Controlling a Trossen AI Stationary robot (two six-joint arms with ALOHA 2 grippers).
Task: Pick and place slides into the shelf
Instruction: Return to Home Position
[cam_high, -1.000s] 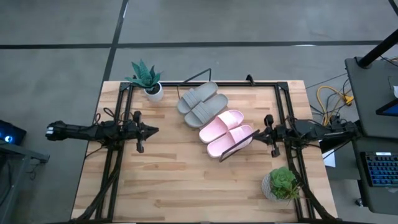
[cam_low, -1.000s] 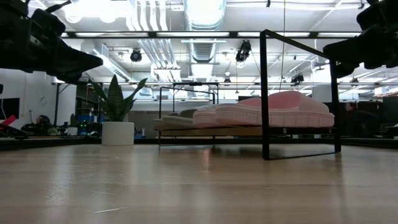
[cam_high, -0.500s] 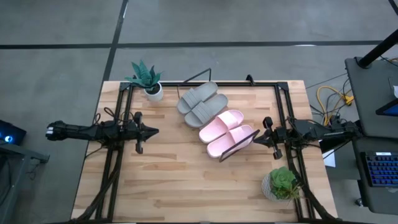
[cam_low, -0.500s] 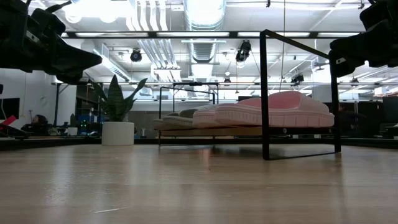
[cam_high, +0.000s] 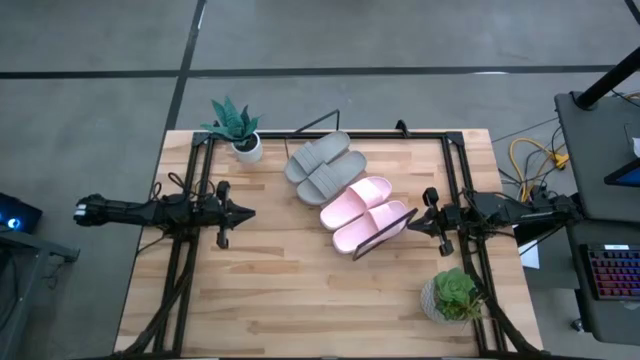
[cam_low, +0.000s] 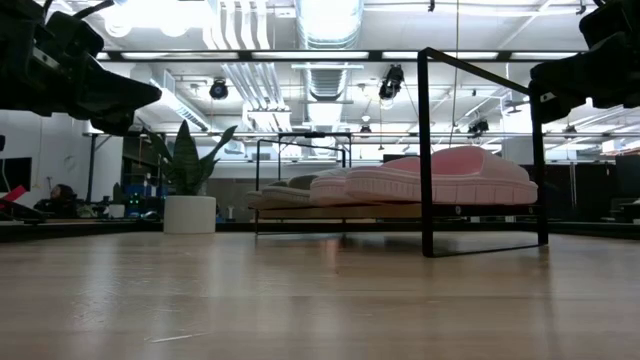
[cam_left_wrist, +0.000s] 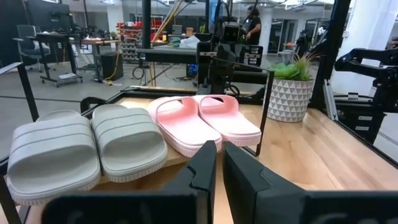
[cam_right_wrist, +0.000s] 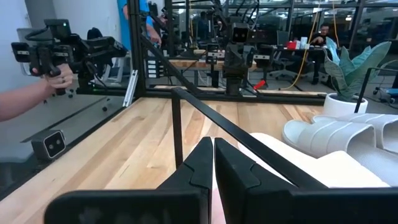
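Two grey slides (cam_high: 324, 166) and two pale pink slides (cam_high: 365, 211) lie side by side, soles down, on the slanted wooden shelf (cam_low: 340, 211) with its black wire frame (cam_high: 384, 232). My left gripper (cam_high: 248, 210) hovers over the table's left part, shut, pointing at the slides. The left wrist view shows the grey slides (cam_left_wrist: 87, 149) and the pink slides (cam_left_wrist: 205, 123) ahead of it. My right gripper (cam_high: 412, 222) hovers just right of the pink pair, shut, with the frame's wire (cam_right_wrist: 230, 134) in front of it. Neither gripper touches anything.
A spiky plant in a white pot (cam_high: 236, 126) stands at the far left corner. A leafy plant in a patterned pot (cam_high: 453, 296) stands near the right edge. Bare planks (cam_high: 300, 290) stretch along the near side. Beyond the table, a person's hand (cam_right_wrist: 37, 93) holds a device.
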